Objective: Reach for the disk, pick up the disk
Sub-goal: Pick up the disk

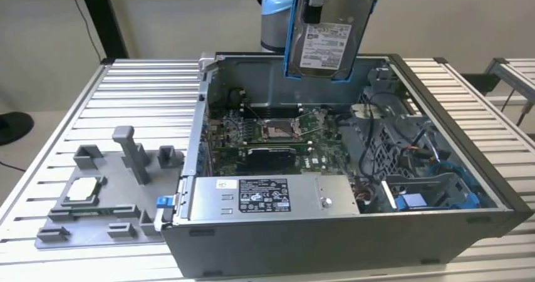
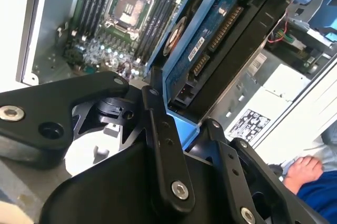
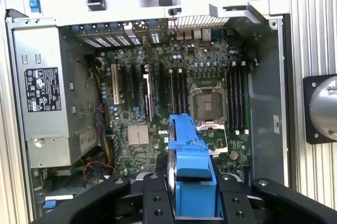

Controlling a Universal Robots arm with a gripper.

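Black finger links (image 3: 152, 203) of the gripper (image 3: 192, 205) clamp the disk (image 1: 327, 41) across its thickness, one link on each broad face, closed tight on it in both wrist views. Disk is a silver hard drive with a white label, held upright and lifted clear above the open computer case (image 1: 451, 232), near its back wall in the exterior view. Top of the drive and most of the gripper are cut off by the frame edge there; only a black piece over the label's upper part shows. In the second wrist view the drive's underside shows: blue circuit board and connector edge (image 2: 210, 45); fingertips themselves are hidden behind the rail.

Below the disk lies the motherboard (image 1: 276, 131) with its empty CPU socket (image 3: 206, 103) and memory slots. Grey power supply (image 1: 267, 197) with a black-and-white label sits at the case's near side in the exterior view. Blue drive bay (image 1: 430, 197) and loose cables fill the case corner at the exterior view's right; cable details are hard to make out. Light blue arm joint (image 1: 276, 19) stands behind the case.

On the slatted metal table (image 1: 142, 94), at the exterior view's left, a grey fixture tray (image 1: 109, 200) holds a small square silver chip (image 1: 84, 189). A person's hand (image 2: 305, 174) with a blue sleeve shows at the edge in the second wrist view, beyond the case.
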